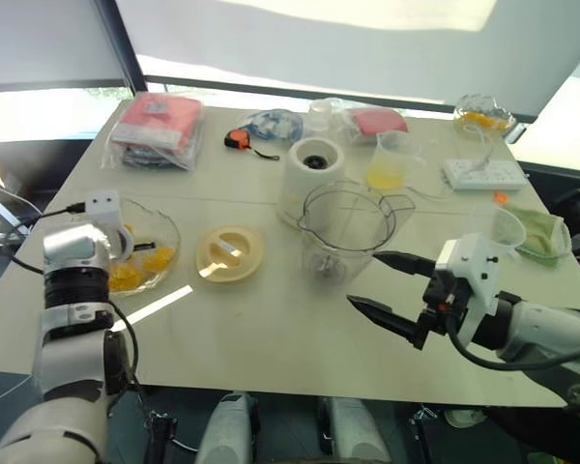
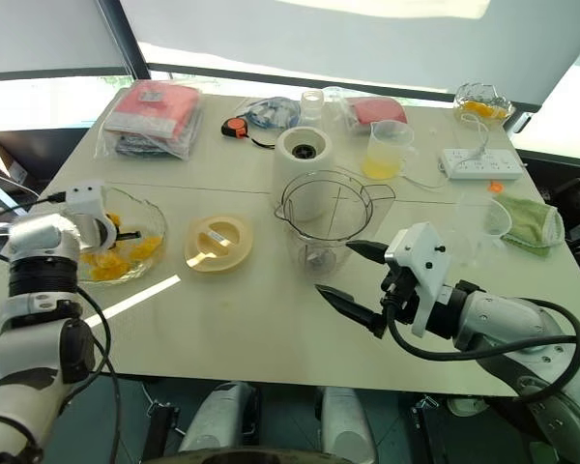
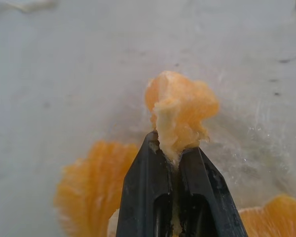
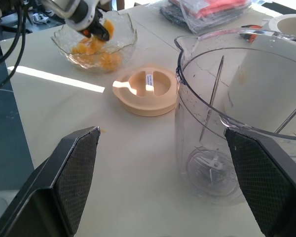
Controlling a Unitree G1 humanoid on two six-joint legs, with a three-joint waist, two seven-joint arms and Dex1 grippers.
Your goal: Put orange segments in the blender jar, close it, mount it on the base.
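At the table's (image 1: 271, 329) 9 o'clock edge, the left end effector (image 3: 172, 148) is down in the glass bowl (image 1: 172, 232). Its 2 black fingers are closed on 1 orange segment (image 3: 180, 106), which is pinched at its pale end with the pulp bulging beyond the tips. More segments lie in the bowl beneath it.

The blender jar (image 1: 343, 232) stands upright near table centre. It is clear and empty, with the blade assembly visible at its bottom and its mouth uncovered.

The cream lid (image 1: 229, 253) lies flat on the table at 9 o'clock of the jar, between jar and bowl and touching neither. It carries a small white label (image 4: 149, 80) with dark print too small to read.

The white cylindrical base (image 1: 314, 169) stands at 11 o'clock of the jar, just behind it.

The right end effector (image 1: 364, 278) hovers at 5 o'clock of the jar. Its fingers are spread wide and grip nothing; the far finger's tip is close beside the jar wall, though contact cannot be judged.

Far side of the table:
- Red packets in a clear bag (image 1: 159, 126) at 10 o'clock, with an unreadable label.
- Orange tape measure (image 1: 237, 141) at 11 o'clock.
- Measuring cup holding yellow liquid (image 1: 387, 164) at 1 o'clock.
- White power strip (image 1: 483, 174) at 2 o'clock.
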